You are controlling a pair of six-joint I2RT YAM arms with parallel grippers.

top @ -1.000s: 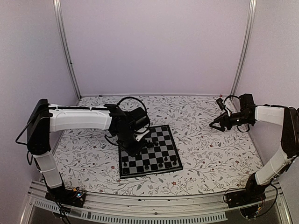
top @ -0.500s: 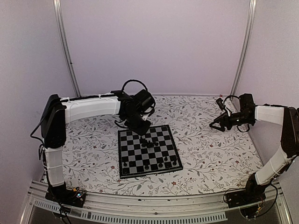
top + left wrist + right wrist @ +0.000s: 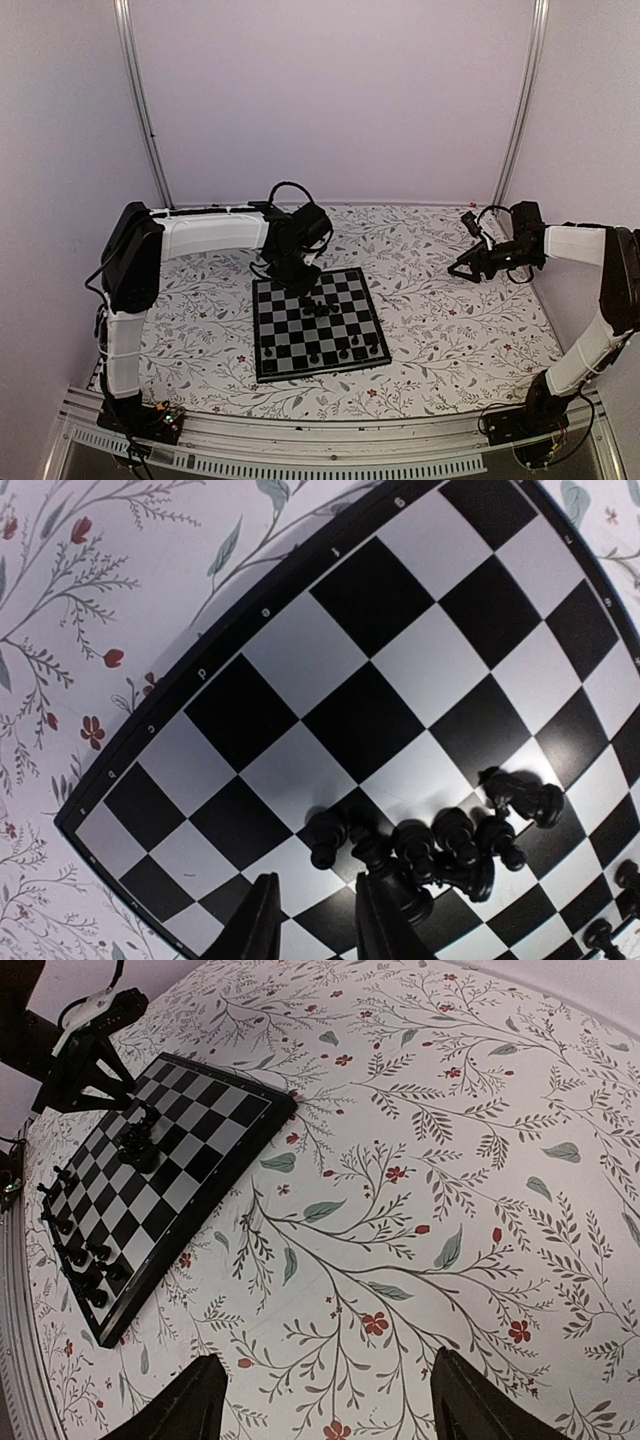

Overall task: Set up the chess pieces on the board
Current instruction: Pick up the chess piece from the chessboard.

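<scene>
Chess pieces (image 3: 440, 845) heaped near centre of board (image 3: 340, 600), a few along its near edge. Left claw (image 3: 315, 920) slightly apart, gripping nothing, beside heap. Right claw (image 3: 325, 1400) wide apart over floral surface (image 3: 450, 1160), well off board's edge.

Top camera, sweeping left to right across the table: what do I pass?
left arm's black elbow → the board → right claw → right arm's black elbow
</scene>
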